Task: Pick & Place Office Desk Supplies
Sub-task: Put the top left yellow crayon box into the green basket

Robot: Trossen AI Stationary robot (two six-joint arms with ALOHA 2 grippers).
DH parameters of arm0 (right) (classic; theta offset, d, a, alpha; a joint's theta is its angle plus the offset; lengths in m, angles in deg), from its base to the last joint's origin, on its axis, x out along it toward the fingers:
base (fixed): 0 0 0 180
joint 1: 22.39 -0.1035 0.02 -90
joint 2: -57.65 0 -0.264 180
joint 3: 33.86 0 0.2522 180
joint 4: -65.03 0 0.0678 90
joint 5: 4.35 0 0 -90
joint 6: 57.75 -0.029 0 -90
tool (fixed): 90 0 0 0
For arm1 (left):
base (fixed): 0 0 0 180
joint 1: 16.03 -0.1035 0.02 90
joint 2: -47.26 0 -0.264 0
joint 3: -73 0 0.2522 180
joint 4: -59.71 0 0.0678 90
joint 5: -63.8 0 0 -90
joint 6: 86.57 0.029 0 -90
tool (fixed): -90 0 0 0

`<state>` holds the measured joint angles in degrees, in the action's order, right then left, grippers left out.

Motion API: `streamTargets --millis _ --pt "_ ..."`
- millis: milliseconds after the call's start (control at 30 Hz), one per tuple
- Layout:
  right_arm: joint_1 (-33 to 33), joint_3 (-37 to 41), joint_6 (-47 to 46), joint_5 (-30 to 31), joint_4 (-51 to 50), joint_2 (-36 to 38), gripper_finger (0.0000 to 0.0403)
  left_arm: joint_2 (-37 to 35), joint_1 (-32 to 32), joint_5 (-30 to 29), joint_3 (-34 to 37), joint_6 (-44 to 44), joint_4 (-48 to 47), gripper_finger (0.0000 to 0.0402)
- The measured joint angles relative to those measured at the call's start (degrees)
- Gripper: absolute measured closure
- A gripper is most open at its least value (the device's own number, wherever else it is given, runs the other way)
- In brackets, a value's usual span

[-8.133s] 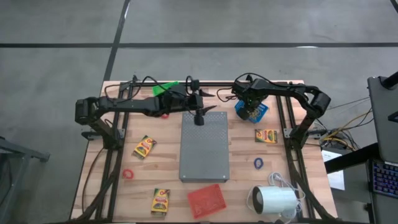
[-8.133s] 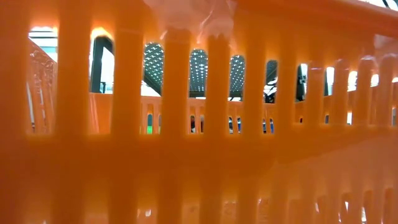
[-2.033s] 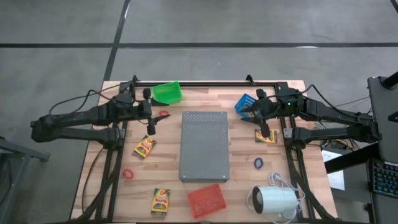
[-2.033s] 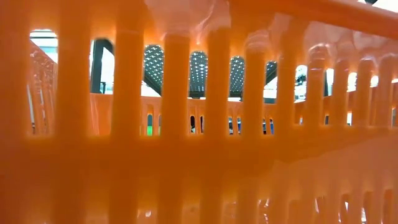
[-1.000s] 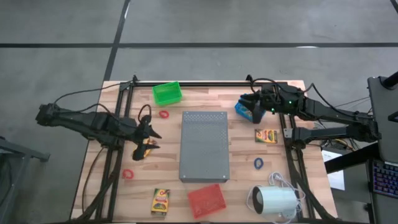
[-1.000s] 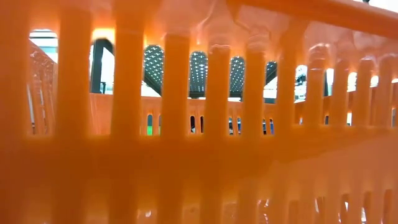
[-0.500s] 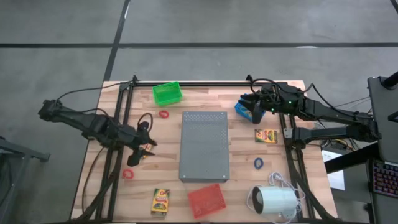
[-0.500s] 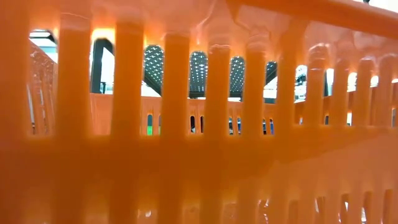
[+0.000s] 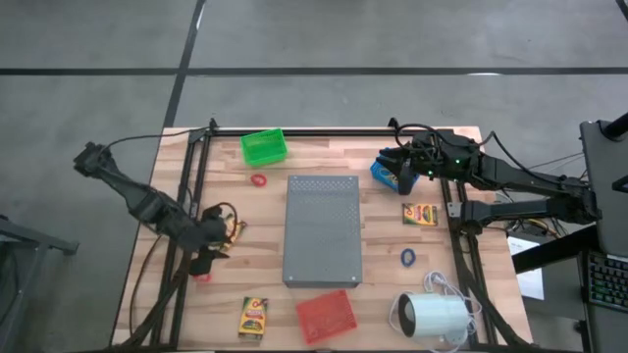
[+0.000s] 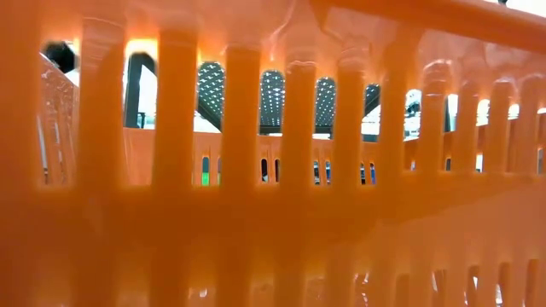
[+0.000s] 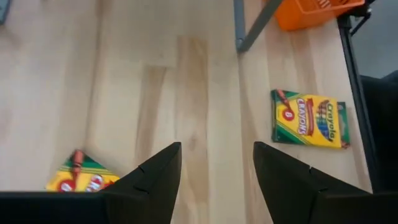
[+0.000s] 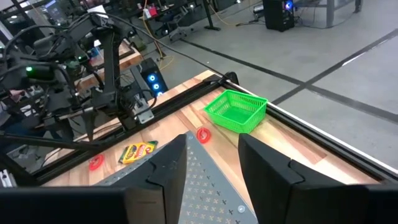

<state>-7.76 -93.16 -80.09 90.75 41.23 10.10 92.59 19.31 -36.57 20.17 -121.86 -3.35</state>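
At the left middle of the high view, the left gripper (image 9: 211, 247) is hanging low over the desk (image 9: 324, 331) beside a crayon box (image 9: 234, 229), with a red ring (image 9: 202, 277) just below it in the frame. Its wrist view is showing the fingers (image 11: 155, 180) parted wide with nothing but bare wood between them; one crayon box corner (image 11: 78, 176) is sitting just outside one finger, and a second crayon box (image 11: 309, 119) is lying well apart near the orange basket (image 11: 314, 12). No supply is held, so the step in hand looks like the approach for a pick.

Toward the upper right of the high view, the right gripper (image 9: 402, 176) is waiting over the blue bin (image 9: 385, 169), its fingers (image 12: 165, 180) standing apart and empty.

Other supplies are lying scattered: a crayon box (image 9: 420, 213) at the right, a blue ring (image 9: 407, 257) below it, another crayon box (image 9: 253, 317) at the lower left, and a red ring (image 9: 259, 180) under the green basket (image 9: 264, 147). The grey slab (image 9: 323, 230) is filling the middle, with a red basket (image 9: 326, 315) below it and a white cylinder (image 9: 433, 316) at the lower right.

The next move probably calls for shifting the left gripper on toward the front of the desk, away from the near crayon box.

The low view is blocked by orange slats (image 10: 281, 170).
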Motion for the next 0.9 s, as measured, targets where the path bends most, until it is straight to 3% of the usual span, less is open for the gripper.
streamTargets --millis 433,900 --pt "0.0 0.0 0.0 0.0 0.0 0.0 0.0268 9.1 3.3 -0.2 0.0 -14.5 -3.7 0.0196" --pt "0.0 0.0 0.0 0.0 0.0 0.0 0.0265 21.6 7.2 -2.1 0.0 -14.7 -2.0 0.0195"
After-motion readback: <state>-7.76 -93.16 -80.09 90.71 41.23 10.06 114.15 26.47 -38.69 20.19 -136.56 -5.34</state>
